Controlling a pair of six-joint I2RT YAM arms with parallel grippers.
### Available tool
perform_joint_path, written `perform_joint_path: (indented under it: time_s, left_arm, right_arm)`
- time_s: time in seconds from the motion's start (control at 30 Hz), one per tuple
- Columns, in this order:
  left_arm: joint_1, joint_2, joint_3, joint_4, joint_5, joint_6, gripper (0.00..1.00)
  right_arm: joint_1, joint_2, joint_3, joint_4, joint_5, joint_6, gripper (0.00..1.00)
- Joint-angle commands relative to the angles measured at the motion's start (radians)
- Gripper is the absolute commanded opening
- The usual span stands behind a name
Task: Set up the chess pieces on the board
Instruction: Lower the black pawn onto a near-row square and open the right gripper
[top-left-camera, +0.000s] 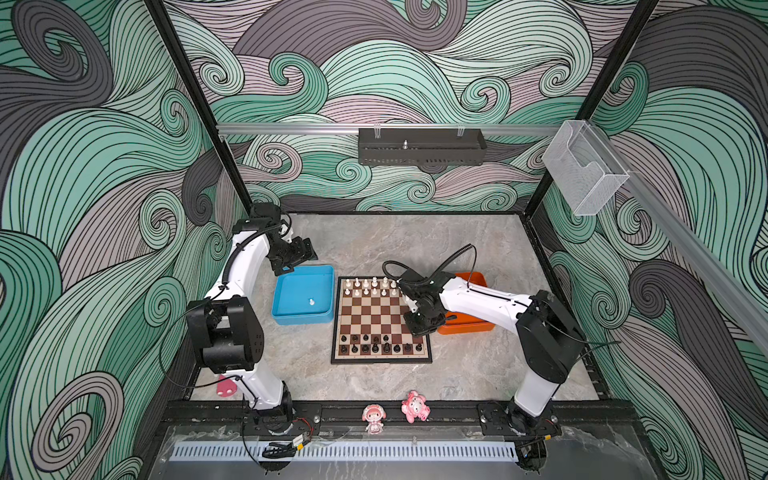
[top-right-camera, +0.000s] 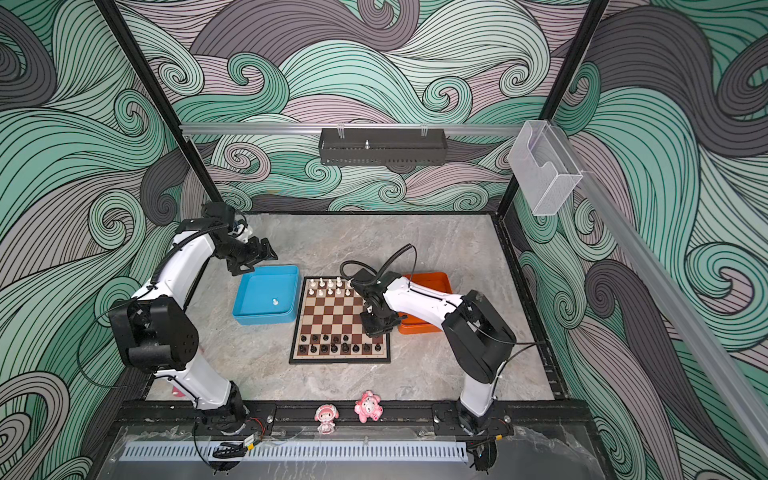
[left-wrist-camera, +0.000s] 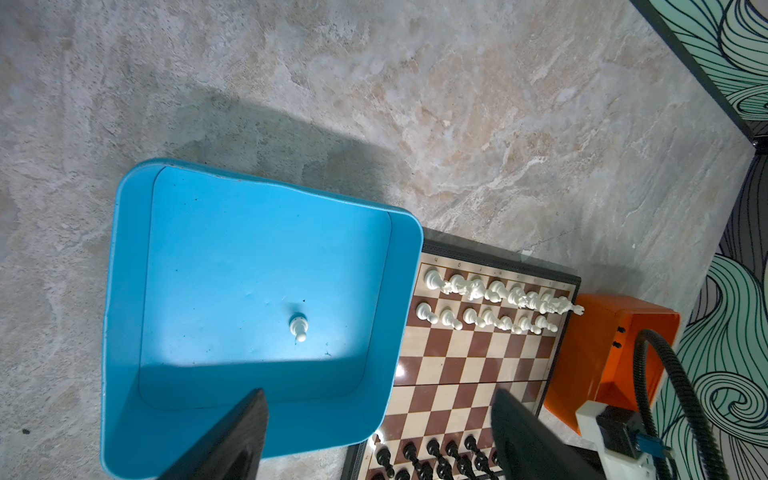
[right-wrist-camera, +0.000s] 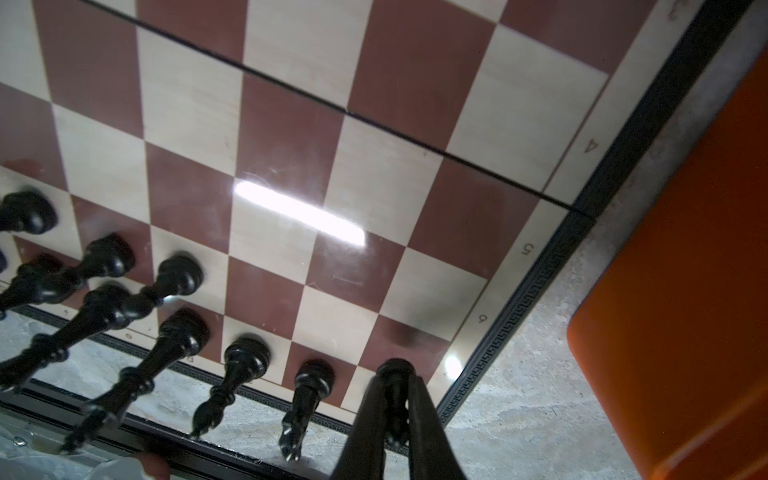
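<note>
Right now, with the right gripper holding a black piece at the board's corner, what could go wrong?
The right gripper is shut on a black piece right beside the black knight; lowering off-centre could topple that neighbour.
The right arm reaches over the board close to the white pieces; a careless retreat might sweep them.
The open left gripper hangs over the blue tray, where one small white pawn sits; it could slip when pinched.
</note>
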Motion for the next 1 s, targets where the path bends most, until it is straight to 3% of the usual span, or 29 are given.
perform_joint_path:
  time_s: [0.0, 0.67, 0.97]
  left_arm:
    - [0.0, 0.008, 0.0, -0.002, 0.016, 0.01, 0.87]
    - [0.0, 0.027, 0.0, 0.007, 0.023, 0.009, 0.87]
    - [0.0, 0.026, -0.004, 0.01, 0.022, 0.009, 0.87]
  right_arm:
    - [0.006, 0.019, -0.016, -0.009, 0.0, 0.016, 0.13]
    - [0.007, 0.033, -0.009, -0.016, -0.009, 0.014, 0.14]
    - [0.008, 0.036, 0.002, -0.016, -0.013, 0.011, 0.2]
